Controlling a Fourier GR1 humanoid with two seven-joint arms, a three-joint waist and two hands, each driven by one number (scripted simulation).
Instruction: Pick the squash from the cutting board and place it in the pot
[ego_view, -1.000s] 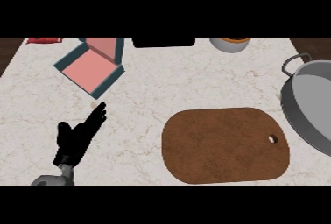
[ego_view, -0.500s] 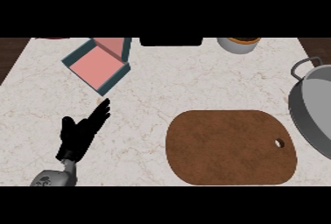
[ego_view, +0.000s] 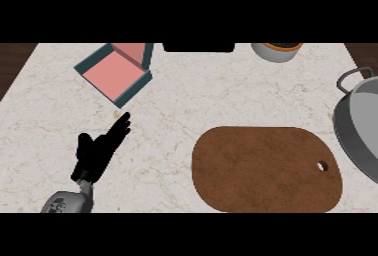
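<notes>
Head view: the left hand (ego_view: 97, 152) lies low at the left over the counter (ego_view: 184, 95), fingers straight and released, holding nothing; the brown board (ego_view: 266, 169) sits right of it, well apart, its top bare; the pot (ego_view: 360, 135) stands at the right edge; the squash cannot be seen; a pink box (ego_view: 112, 75) lies near the top left.

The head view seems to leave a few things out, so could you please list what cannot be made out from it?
- Squash: nowhere in the head view; the brown wooden cutting board lies bare.
- Grey metal pot: cut off by the right edge, so part of its inside is hidden.
- Right hand: outside the view.
- Small grey cup and black object: cut by the top edge.
- Black left hand: fingers straight; its forearm leaves at the lower edge.
</notes>
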